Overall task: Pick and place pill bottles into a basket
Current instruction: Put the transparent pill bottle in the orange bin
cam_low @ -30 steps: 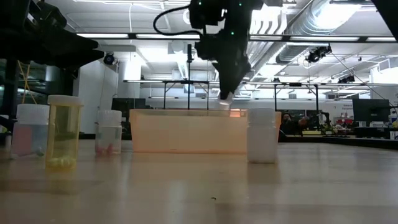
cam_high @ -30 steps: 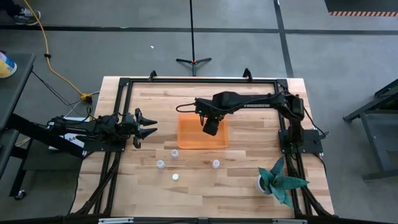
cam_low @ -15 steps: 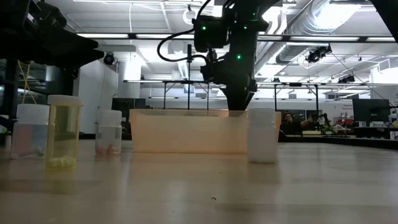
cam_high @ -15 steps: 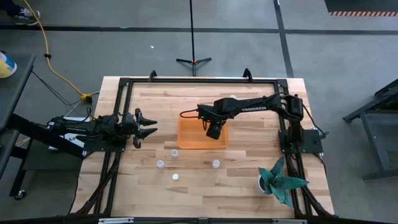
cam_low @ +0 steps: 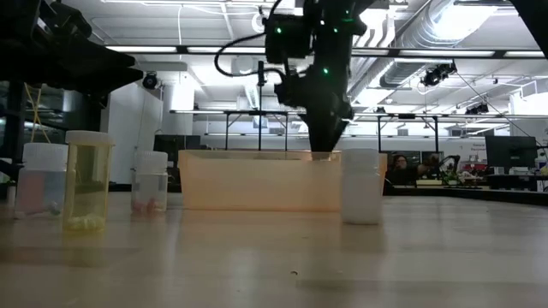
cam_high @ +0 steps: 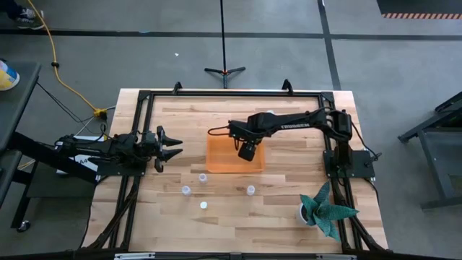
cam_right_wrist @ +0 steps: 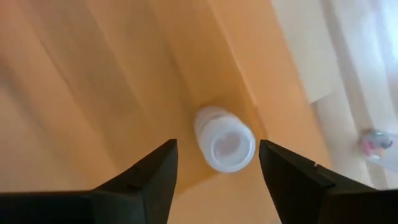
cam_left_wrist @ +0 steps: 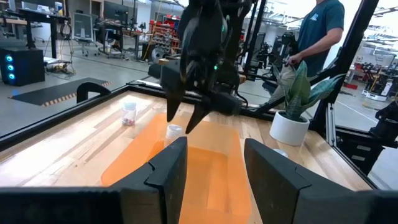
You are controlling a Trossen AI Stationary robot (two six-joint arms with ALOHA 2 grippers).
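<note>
While the room spreads wide behind the workstation, with grey concrete floor (cam_high: 404,65), white ceiling ducts (cam_low: 445,26) and strip lighting, the basket (cam_high: 216,160) serves as the reference for every position below. A person in a teal shirt (cam_left_wrist: 318,31) stands beyond the far end of the basket in the left wrist view. The table (cam_high: 180,224) is a pale wood-plank surface bordered by a black frame (cam_high: 231,93). The basket, a translucent orange bin with low walls, lies flat near the middle of that surface.

The right arm reaches across the table and ends over the basket's right half. Its right gripper (cam_high: 247,150) points down inside the basket walls with the fingers spread apart. One pill bottle (cam_right_wrist: 224,139) stands upright on the basket floor between those fingers, touching neither, close to a basket wall.

The left arm waits well to the left of the basket, at the table's left edge. The left gripper (cam_high: 167,146) faces the basket with its fingers apart and holds nothing.

A teal plant in a white pot (cam_high: 325,209) stands well to the right of the basket, toward the front corner of the table.

Four pill bottles stand in front of the basket: one (cam_high: 203,177) just beside its front wall, one (cam_high: 250,190) near its front right corner, one (cam_high: 186,191) farther forward and left, and one (cam_high: 203,205) farthest forward. In the low view the one near the front right corner is opaque white (cam_low: 360,186), and one of the others is yellow-tinted (cam_low: 86,181).
</note>
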